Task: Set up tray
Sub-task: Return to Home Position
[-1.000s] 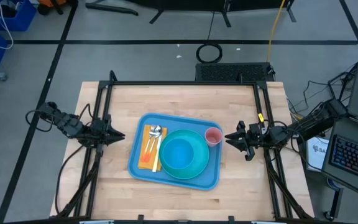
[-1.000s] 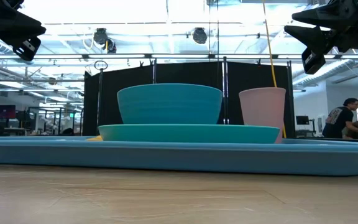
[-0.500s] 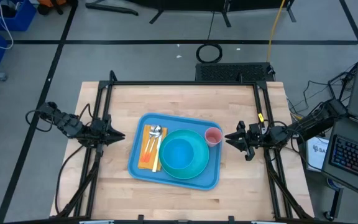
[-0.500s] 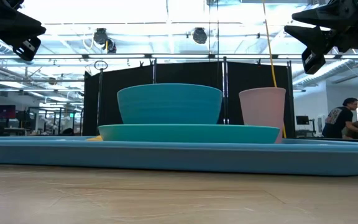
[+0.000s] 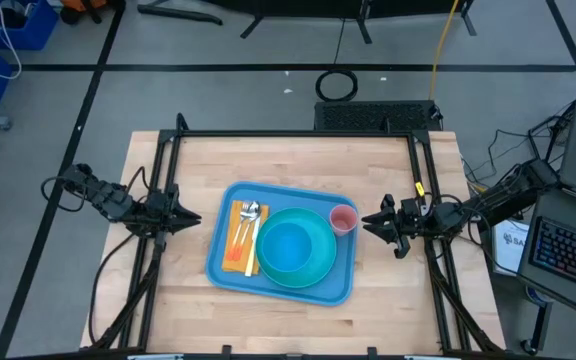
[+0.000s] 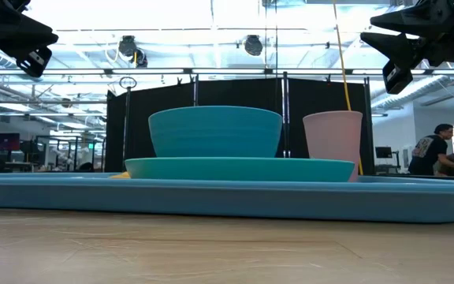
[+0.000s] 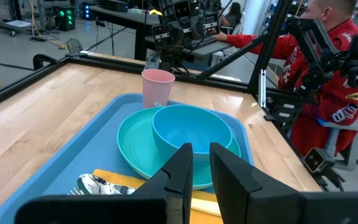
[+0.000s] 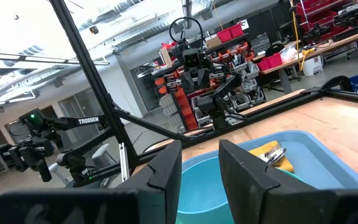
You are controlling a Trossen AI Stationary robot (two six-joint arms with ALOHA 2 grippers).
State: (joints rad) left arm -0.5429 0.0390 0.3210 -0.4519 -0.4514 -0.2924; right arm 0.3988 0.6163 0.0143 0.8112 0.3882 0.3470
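Light-blue plastic takes up the middle of the counter (image 5: pixel 388 170) when seen from above. The tray (image 5: pixel 283 196) lies slightly askew between the two arms, and it looks fully laid. A teal plate (image 5: pixel 323 264) sits in it with a blue bowl (image 5: pixel 288 246) on top. A pink cup (image 5: pixel 343 218) stands at the tray's far right corner. A yellow napkin (image 5: pixel 232 255) on the left carries a spoon (image 5: pixel 251 211). I judge the setting done, with only parking the arms left. The left arm (image 5: pixel 118 205) hangs at the counter's left edge and the right arm (image 5: pixel 448 215) at its right edge, both clear of the tray.

From counter height, the bowl (image 6: pixel 215 130) rests on the plate (image 6: pixel 235 168), with the cup (image 6: pixel 333 142) just to its right. Both sets of jaws hang high in the upper corners, touching nothing.

Past the left wrist, the left jaws are parted by a narrow slit and are empty, aimed over the tray (image 7: pixel 73 155).

Past the right wrist, the right jaws stand a little wider apart, also empty.
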